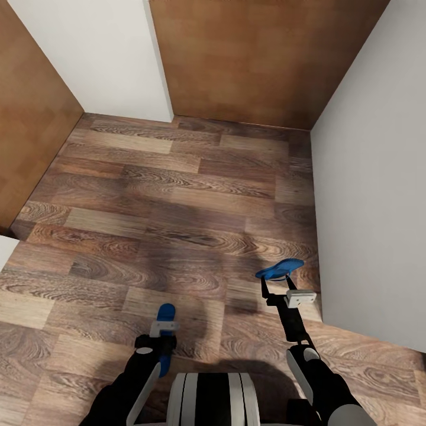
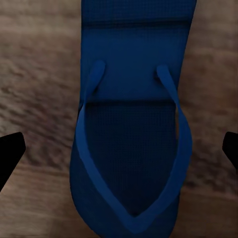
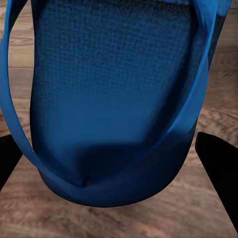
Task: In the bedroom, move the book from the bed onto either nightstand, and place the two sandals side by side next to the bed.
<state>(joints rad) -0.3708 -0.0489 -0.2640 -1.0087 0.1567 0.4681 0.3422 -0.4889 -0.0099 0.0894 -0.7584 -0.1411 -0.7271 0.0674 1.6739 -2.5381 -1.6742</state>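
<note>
Head view shows the robot in a narrow stretch of wood-plank floor bounded by a white wall and brown wooden doors. Each arm carries one blue sandal. The left gripper holds the left-hand sandal; the right gripper holds the right-hand sandal close beside the white wall. In the wrist views each gripper's dark fingers flank its sandal's sole on both sides. Both sandals appear lifted off the floor. Judged progress: sandals collected, not yet placed; book status cannot be determined. Each sandal is a flat, textured blue sole with a thin Y-shaped strap.
</note>
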